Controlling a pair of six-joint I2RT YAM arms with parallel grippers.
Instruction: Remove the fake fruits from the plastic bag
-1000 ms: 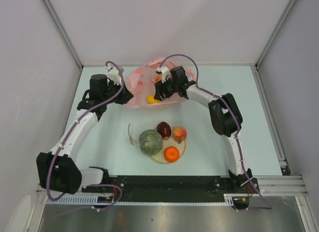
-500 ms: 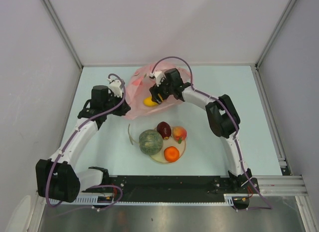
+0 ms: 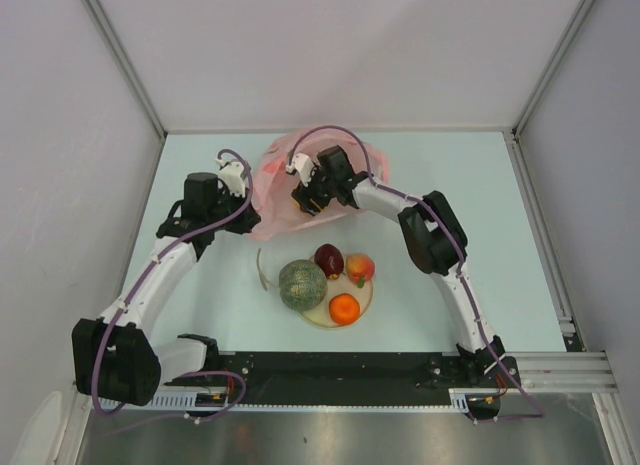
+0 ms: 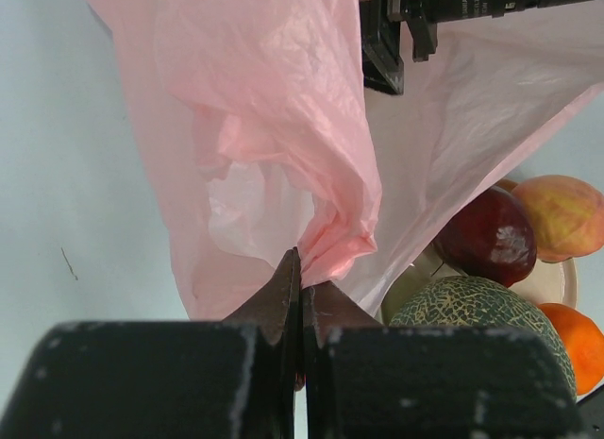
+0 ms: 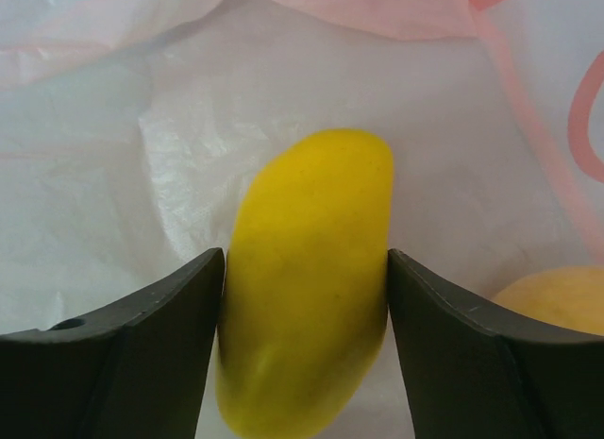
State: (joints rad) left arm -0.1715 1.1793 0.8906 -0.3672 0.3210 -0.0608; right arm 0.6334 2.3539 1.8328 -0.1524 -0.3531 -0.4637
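Left gripper [image 4: 302, 290] pinches the plastic bag [image 4: 283, 127] tight; right gripper [image 5: 304, 260] clasps the yellow fruit [image 5: 311, 212]; lift slowly, straight out.

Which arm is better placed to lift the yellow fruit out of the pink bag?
Right. The right gripper straddles the yellow fruit inside the plastic bag; the left gripper is shut on a fold of that bag.

Pale table [image 3: 480, 235] bears plate [image 3: 318, 316] and, seemingly, pink bag [image 3: 275, 180].

plastic bag [image 3: 272, 175] behind plate [image 4: 555, 282] | orange [image 3: 344, 308] on plate | oblong fruit [image 5: 307, 278] in plastic bag
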